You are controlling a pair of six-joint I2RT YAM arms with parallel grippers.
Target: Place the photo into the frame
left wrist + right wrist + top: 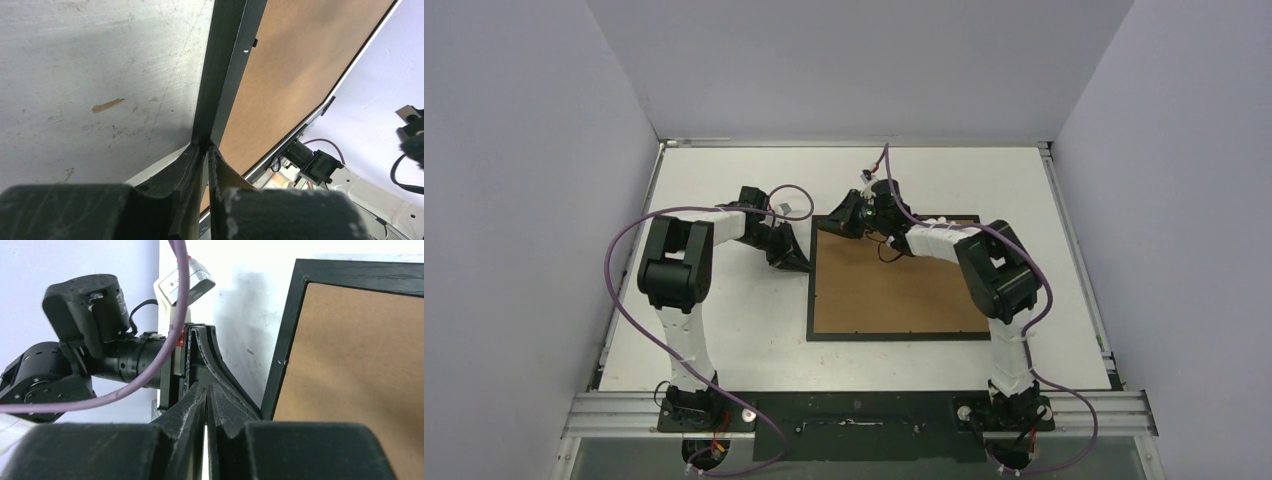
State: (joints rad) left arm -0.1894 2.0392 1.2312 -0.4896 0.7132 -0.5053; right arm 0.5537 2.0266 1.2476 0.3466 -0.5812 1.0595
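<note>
The black frame [894, 337] lies flat mid-table with its brown cardboard backing [894, 285] facing up. The photo is not in view. My left gripper [804, 265] is shut, with its tips against the outside of the frame's left rail [220, 75]; in the left wrist view [206, 147] nothing shows between its fingers. My right gripper [824, 226] is shut and empty, raised over the frame's far left corner [295, 270]. In the right wrist view [206, 387] it points at the left arm's fingers [220, 370].
The backing [300, 65] fills the frame's opening. The two grippers sit close together at the frame's left side. The right arm's forearm [934, 240] crosses above the frame's far edge. The table's back wall [854, 70] stands beyond them.
</note>
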